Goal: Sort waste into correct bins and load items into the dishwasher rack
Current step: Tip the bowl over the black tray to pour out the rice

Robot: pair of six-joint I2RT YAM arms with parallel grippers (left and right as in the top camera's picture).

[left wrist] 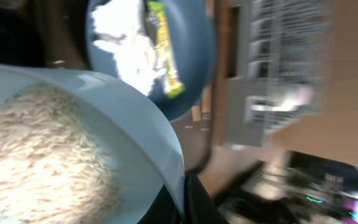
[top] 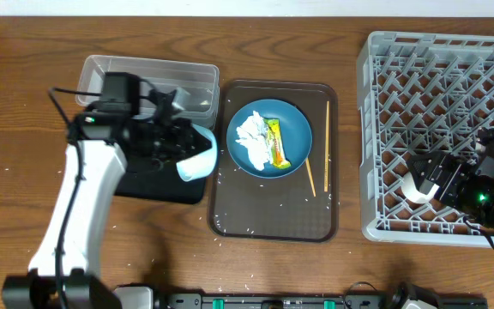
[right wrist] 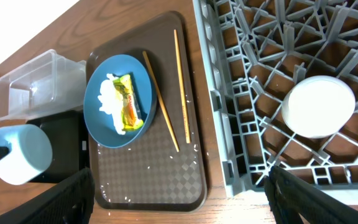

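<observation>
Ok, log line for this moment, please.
left pincer: holding rice bowl at black tray | right pincer: open, white bowl in rack

No legible text noted; the snack wrapper (top: 276, 143) bears print too small and blurred to read.

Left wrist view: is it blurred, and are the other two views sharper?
Left wrist: motion-blurred, the dishwasher rack smeared, the bowl and its rice soft; right wrist: sharp on plate and chopsticks; overhead: sharp, evenly lit.
</observation>
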